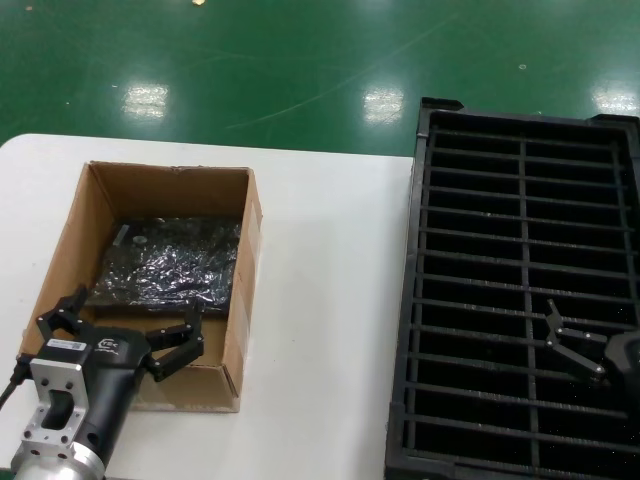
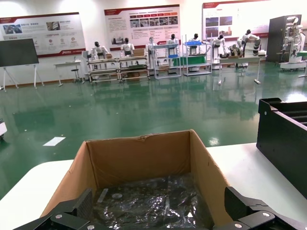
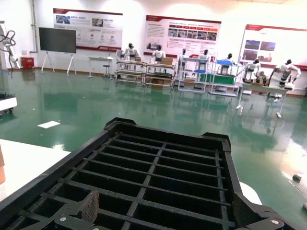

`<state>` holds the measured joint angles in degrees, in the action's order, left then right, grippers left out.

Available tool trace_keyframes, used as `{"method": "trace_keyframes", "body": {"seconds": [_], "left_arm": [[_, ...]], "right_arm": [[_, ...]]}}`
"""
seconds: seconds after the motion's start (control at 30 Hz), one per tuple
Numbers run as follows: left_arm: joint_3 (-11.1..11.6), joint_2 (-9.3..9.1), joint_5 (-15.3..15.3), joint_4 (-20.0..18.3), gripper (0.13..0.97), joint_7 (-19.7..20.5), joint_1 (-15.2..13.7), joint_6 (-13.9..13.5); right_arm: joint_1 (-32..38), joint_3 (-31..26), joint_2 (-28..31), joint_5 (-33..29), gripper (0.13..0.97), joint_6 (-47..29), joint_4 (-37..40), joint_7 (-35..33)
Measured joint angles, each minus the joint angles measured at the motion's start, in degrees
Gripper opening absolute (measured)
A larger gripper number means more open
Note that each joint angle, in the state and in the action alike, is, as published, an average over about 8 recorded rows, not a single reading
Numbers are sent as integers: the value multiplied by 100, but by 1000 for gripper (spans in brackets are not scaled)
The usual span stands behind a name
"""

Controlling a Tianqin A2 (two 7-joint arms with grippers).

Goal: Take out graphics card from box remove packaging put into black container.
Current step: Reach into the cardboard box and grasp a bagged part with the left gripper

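Left gripper (image 1: 122, 328) spread over box (image 1: 105, 190) near wall; bag (image 2: 148, 203) visible. Right gripper (image 1: 572, 345) parted over black container (image 1: 520, 200).

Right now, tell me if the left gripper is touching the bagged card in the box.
Apart. The head view shows the left gripper, fingers open, above the box's near end, short of the packaging.

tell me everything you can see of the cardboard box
The box is brown corrugated cardboard, rectangular, open-topped with plain walls. It stands upright on the white table, left of the black container and apart from it. A crinkled silvery bag lies flat inside. The open left gripper hovers over its near end.
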<state>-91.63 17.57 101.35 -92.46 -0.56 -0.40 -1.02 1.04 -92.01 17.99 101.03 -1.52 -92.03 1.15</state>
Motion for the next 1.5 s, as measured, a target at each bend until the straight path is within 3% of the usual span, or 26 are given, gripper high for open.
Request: {"method": "trace_keyframes", "body": {"seconds": [0.37, 0.47, 0.6, 0.73, 0.8, 0.93, 1.1, 1.33, 1.5], "left_arm": [[-3, 6, 0, -3, 966, 0, 0, -1], [-55, 78, 9, -22, 966, 6, -15, 14], [-353, 449, 109, -54, 966, -54, -152, 139], [-893, 1056, 263, -10, 966, -283, -491, 319], [-1178, 1352, 176, 107, 966, -432, -779, 299], [-1644, 1763, -477, 586, 966, -670, -1573, -87], [-2128, 2019, -1669, 1409, 966, -717, -2715, -825], [-2734, 2136, -3277, 2415, 966, -545, -3916, -2095], [-3021, 2062, -3980, 3070, 966, -754, -4404, -2911]], "right_arm": [[0, 0, 0, 0, 966, 0, 0, 0], [0, 0, 0, 0, 966, 0, 0, 0], [0, 0, 0, 0, 966, 0, 0, 0], [0, 0, 0, 0, 966, 0, 0, 0], [0, 0, 0, 0, 966, 0, 0, 0], [0, 0, 0, 0, 966, 0, 0, 0], [0, 0, 0, 0, 966, 0, 0, 0], [0, 0, 0, 0, 966, 0, 0, 0], [0, 0, 0, 0, 966, 0, 0, 0]]}}
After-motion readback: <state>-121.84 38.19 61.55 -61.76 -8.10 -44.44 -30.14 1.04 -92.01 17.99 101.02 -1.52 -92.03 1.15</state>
